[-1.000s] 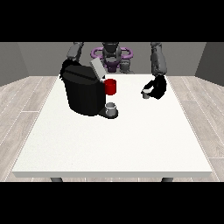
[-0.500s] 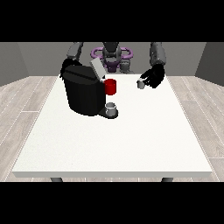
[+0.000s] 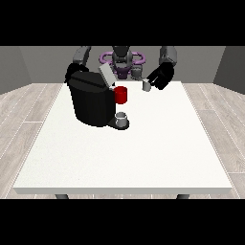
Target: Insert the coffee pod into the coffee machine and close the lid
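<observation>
A black coffee machine stands on the white table at the left, its grey lid tilted up and open. A red part shows at its front, and a small grey cup sits on its drip tray. The hand at the view's right is raised above the table's far edge, its fingers curled on a small grey coffee pod, to the right of the machine's lid. The hand at the view's left is mostly hidden behind the machine.
The robot's torso with a purple ring stands behind the table's far edge. Grey floorboards surround the table.
The hand at the view's right has lifted the pod off the table and carried it up and leftward, towards the machine's open lid. The machine and cup have not moved.
</observation>
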